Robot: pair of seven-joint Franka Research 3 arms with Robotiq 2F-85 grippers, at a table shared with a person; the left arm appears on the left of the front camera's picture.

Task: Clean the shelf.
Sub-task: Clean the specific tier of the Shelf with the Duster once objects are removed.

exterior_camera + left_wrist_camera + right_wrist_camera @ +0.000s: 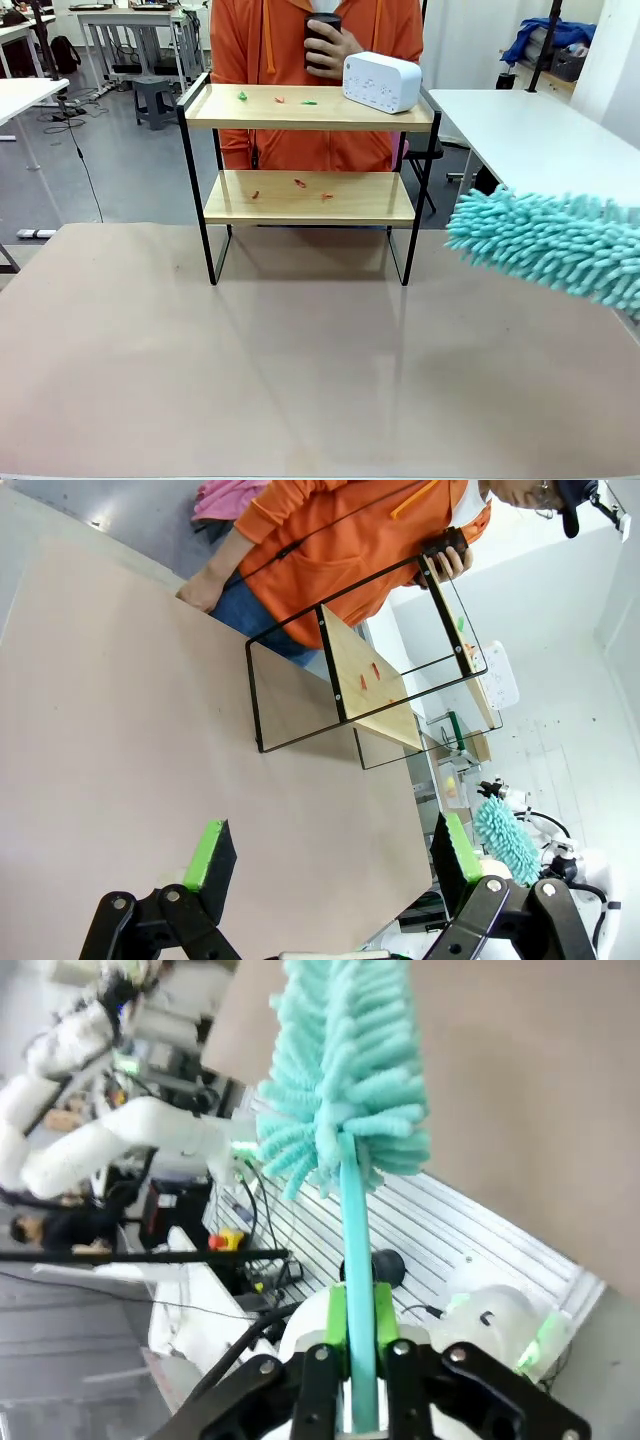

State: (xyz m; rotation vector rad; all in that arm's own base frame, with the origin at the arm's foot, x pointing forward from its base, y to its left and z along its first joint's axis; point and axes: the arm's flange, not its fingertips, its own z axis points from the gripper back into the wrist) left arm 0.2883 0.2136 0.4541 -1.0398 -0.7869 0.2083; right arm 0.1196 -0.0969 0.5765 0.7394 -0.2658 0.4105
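The shelf (310, 108) stands at the table's far side, two light wooden boards in a thin black frame. Small red and green scraps (300, 183) lie on both boards, and a white box (381, 81) sits on the top board's right end. A teal fluffy duster (555, 245) reaches in from the right, its head level with the lower board and apart from the shelf. In the right wrist view my right gripper (358, 1322) is shut on the duster's teal handle (352, 1230). My left gripper (335, 852) hangs open over the tabletop, with the shelf (380, 680) beyond it.
A person in an orange jacket (300, 40) stands behind the shelf holding a dark cup (322, 40). The beige tabletop (300, 360) stretches bare in front of the shelf. Other white tables (540, 130) stand to the right and left.
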